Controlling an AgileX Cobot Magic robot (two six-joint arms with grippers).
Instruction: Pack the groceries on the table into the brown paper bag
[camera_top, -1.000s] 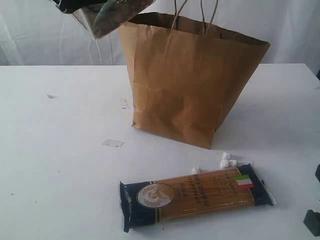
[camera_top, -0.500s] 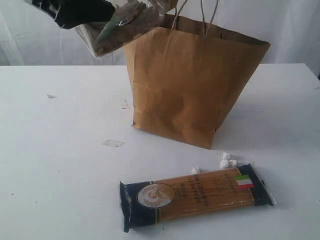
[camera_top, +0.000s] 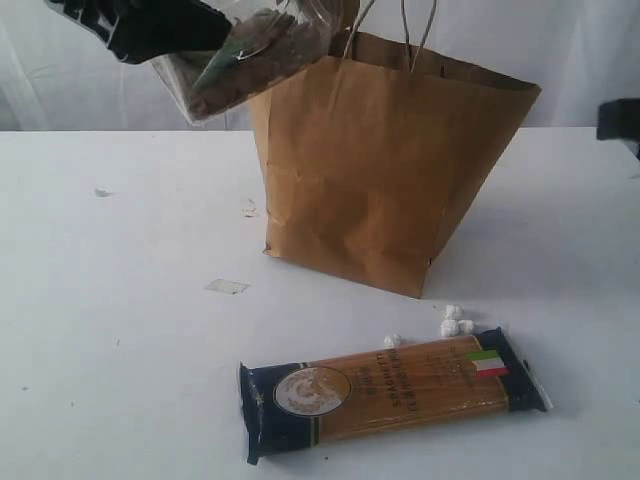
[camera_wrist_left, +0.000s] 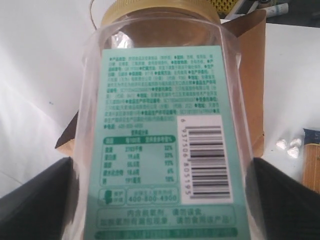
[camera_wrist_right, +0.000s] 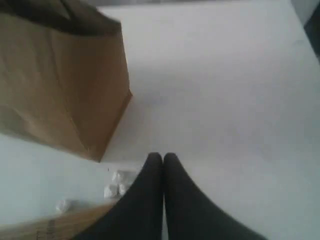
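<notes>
while i hold one item aloft, the count runs so:
left gripper (camera_top: 200, 40): mine, upper left of the exterior view, raised off the table (camera_top: 120, 300); jaws spread wide and clamped on the sides of the gold-lidded clear jar (camera_top: 255, 50).
fingers (camera_wrist_left: 37, 200): black, one at each lower corner of the left wrist view, pressed against the jar's clear wall.
gold-lidded clear jar: tilted in the air, gold lid (camera_wrist_left: 160, 7) end toward the bag's mouth; green label and barcode face my wrist camera; brown contents show through the wall.
brown paper bag (camera_top: 380, 170): upright on the table, upper centre, mouth open; the jar overlaps its upper left corner in the exterior view.
long navy-ended spaghetti pack (camera_top: 390, 395): flat on the table, lower centre, in front of the bag and apart from it.
white pellets (camera_top: 455, 320): a few, between bag and pack, just beside the pack's upper edge.
right gripper (camera_wrist_right: 162, 160): mine, fingers pressed together, nothing held; table, pellets and a side of the bag show beyond it.
</notes>
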